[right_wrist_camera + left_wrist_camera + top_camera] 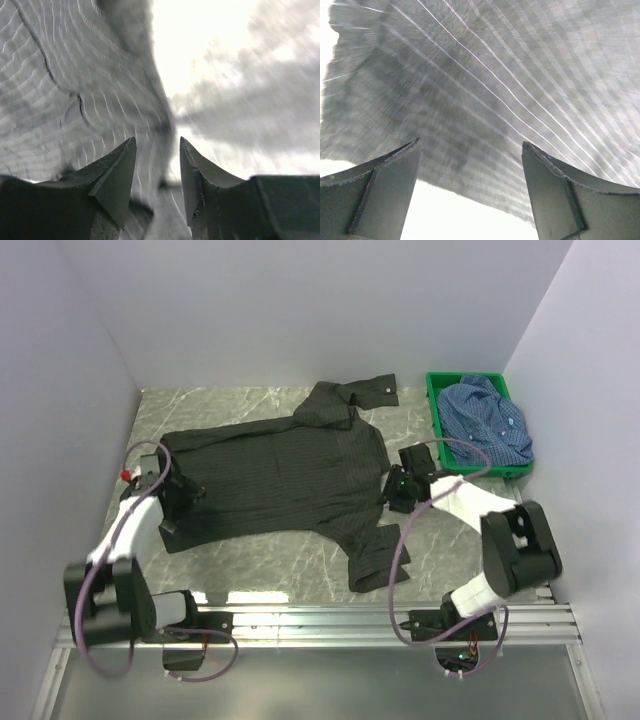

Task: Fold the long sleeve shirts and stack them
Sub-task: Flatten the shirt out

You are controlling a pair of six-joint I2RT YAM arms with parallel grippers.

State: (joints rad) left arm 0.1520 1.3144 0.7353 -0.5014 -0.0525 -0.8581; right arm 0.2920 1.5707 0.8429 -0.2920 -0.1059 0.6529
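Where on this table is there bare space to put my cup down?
Bare table lies back-left, between the walls and the black shirt; also the near strip between shirt and metal rail. Crowded on the right: sleeve, right end effector and green crate.

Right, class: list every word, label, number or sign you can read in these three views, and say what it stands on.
None can be read.
The black shirt, the blue shirt and the green crate show no legible writing.
The wrist views are blurred and show none either.
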